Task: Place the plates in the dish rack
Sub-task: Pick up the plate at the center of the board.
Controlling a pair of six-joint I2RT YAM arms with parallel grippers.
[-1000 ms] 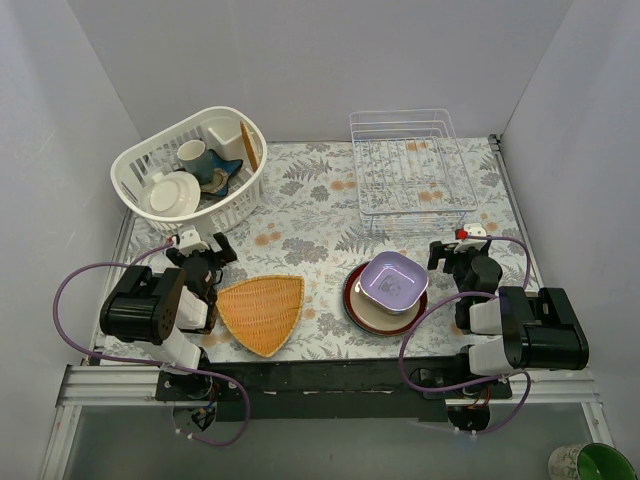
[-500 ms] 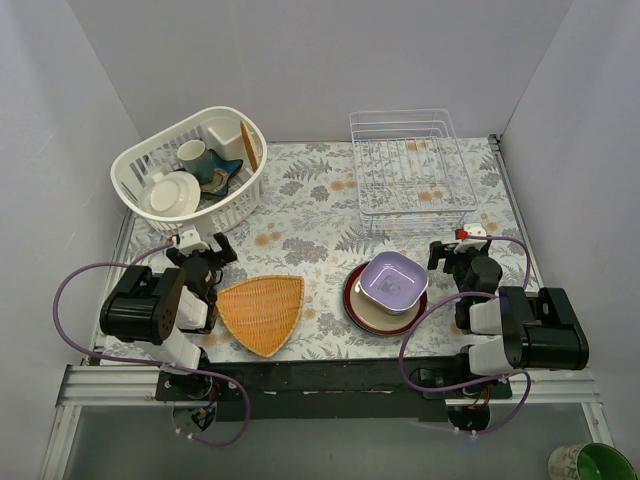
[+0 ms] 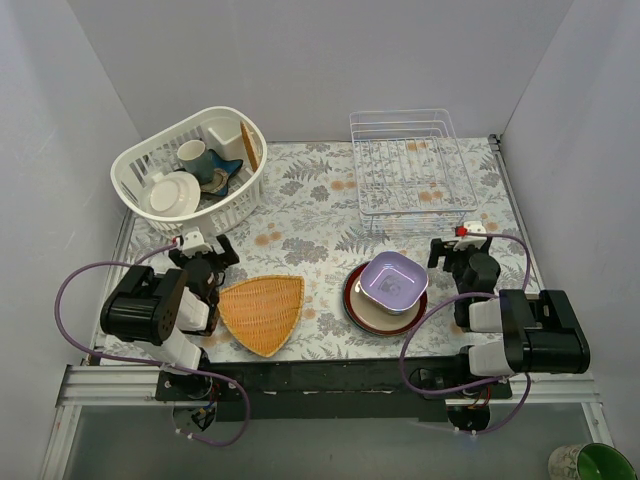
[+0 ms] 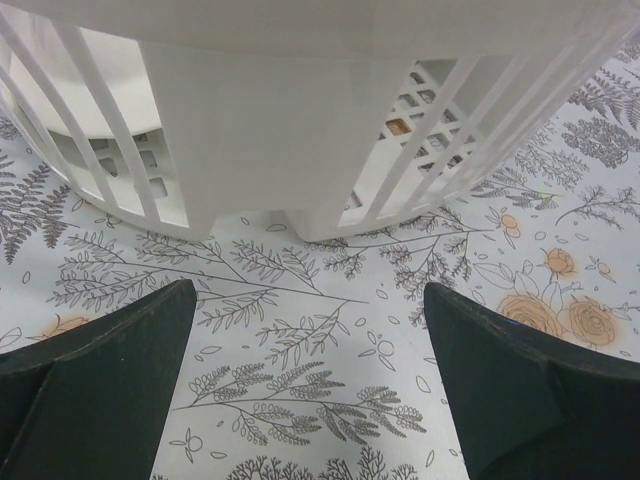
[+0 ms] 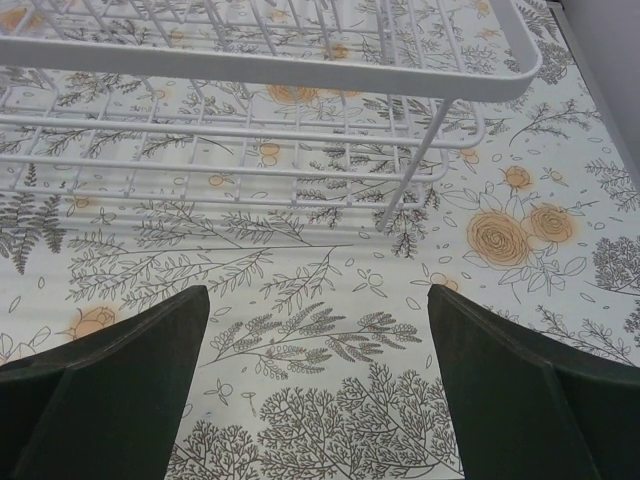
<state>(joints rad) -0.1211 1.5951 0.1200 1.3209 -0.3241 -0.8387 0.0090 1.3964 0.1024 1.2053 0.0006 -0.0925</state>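
Floral table (image 3: 310, 215), both arms folded low at its near edge.
Empty, the left claw (image 4: 308, 300) and right claw (image 5: 318, 300) gape wide; plates (image 3: 390, 282) sit stacked toward the near edge; dish rack (image 3: 410, 165) stands in the far right corner.

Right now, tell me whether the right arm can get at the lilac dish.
Probably yes: the lilac dish lies uncovered on top of the plates, just left of the open right gripper, with only bare tablecloth between them.

Overhead: whole table (image 3: 310, 215); left wrist low, facing basket (image 4: 250, 130); right, facing dish rack (image 5: 300, 68).
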